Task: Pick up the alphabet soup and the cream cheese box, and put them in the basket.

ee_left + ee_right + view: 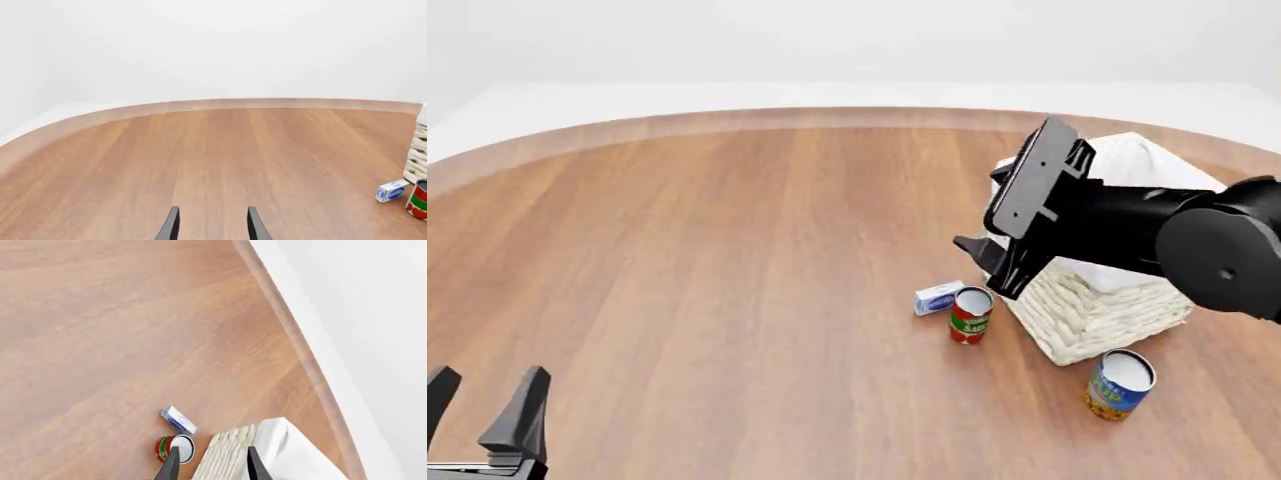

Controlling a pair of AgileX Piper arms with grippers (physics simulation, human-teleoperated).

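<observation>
- Wood-grain table [694,260] with a rounded far edge, set against a plain white background; all objects are grouped on its right half.
- Alphabet soup [1120,384]: upright on the table at the near right, just beside the basket's near corner, apart from the other items. Not held.
- Cream cheese box [938,297]: lying flat, left of the basket, with its long axis running left-near to right-far. It is just beside the red-and-green can [969,315], which stands upright on its near-right side; whether the two touch cannot be told. Not held.
- Basket [1094,315]: on the table at the right, white cloth lining folded over the rim. No task item can be seen inside; much of its interior is hidden by the arm.
- Right gripper [211,462]: raised over the basket's left edge, pointing down and leftward. Fingers parted by a moderate gap, nothing between them. In its wrist view the box and red-and-green can lie just ahead of the fingertips.
- Left gripper [483,405]: at the near left corner, well apart from every object. Fingers parted, empty.
- Judgement: the right arm is much the nearer to both task items. The box lies below and slightly left of its fingertips; the soup lies nearer and to the right, behind the gripper's present heading. Closing across the box's short sides appears to need the fingers turned to suit its diagonal lie, with the adjacent can a likely obstruction.
</observation>
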